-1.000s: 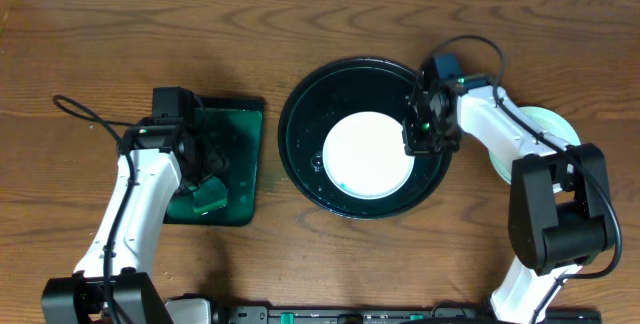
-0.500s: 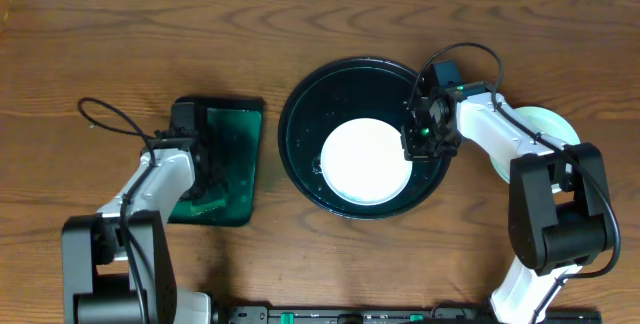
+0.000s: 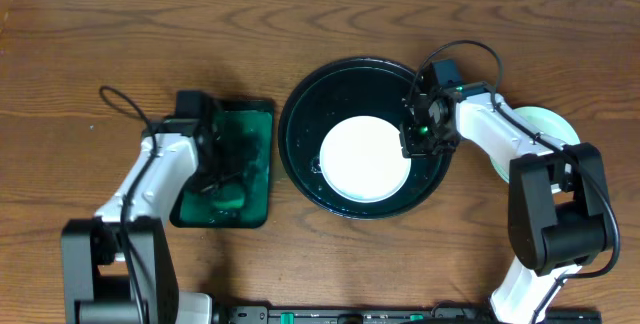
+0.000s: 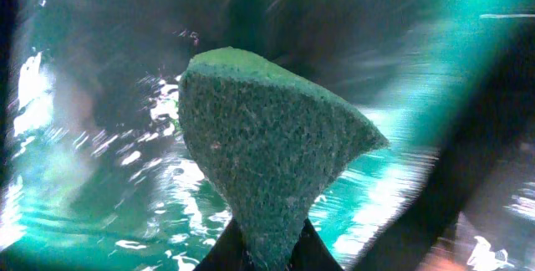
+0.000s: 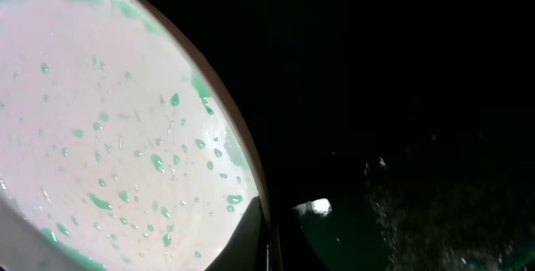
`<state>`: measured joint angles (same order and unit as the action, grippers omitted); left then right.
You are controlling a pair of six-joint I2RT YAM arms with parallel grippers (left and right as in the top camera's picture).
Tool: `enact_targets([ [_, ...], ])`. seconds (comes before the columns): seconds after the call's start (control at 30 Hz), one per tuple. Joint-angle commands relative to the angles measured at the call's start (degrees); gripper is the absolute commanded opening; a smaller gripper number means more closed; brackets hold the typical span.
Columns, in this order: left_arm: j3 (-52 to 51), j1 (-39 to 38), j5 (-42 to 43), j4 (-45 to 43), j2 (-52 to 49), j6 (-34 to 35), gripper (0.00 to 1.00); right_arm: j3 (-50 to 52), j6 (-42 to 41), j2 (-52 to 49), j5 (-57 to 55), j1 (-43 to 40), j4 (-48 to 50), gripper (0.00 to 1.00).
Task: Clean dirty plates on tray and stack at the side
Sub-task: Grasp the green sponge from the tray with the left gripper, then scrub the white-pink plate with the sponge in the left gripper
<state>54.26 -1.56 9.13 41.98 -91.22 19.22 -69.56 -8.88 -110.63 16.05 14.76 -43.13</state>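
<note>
Sponge ready, plate steadied.
My left gripper (image 4: 266, 253) pinches the sponge (image 4: 267, 150) left of the tray (image 3: 345, 69); my right gripper (image 3: 422, 132) braces the plate (image 3: 362, 159) inside it, clamped or not I cannot tell.

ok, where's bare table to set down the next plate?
Free: the far strip behind the black tray and green tray; the near patch in front of the black tray. Crowded: the narrow gap between trays, and the right side, where the right arm overlaps a pale plate.
</note>
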Motion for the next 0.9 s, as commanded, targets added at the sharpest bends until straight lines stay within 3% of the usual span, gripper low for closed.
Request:
enact_targets([
  [0.0,3.37,-8.33,2.49,-3.23,3.06,-1.38,0.07,0.31,1.18,-0.28,-2.75,1.73,0.26,0.01],
  [0.17,3.34,-19.39,7.17,-15.06,0.63,-0.46,0.07,0.35,-0.13,-0.28,-4.00,2.25,0.70,0.01],
  [0.33,3.34,-26.36,8.48,-25.55,-5.75,10.12,0.07,0.35,0.57,-0.28,-4.00,3.08,0.70,0.01],
  [0.7,3.37,-28.81,30.27,-46.62,-23.89,24.92,0.07,0.35,0.61,-0.28,-4.00,3.89,0.76,0.01],
  [0.87,3.37,-29.27,33.90,-55.01,-28.74,28.55,0.08,0.35,0.61,-0.28,-4.02,4.68,1.03,0.01],
])
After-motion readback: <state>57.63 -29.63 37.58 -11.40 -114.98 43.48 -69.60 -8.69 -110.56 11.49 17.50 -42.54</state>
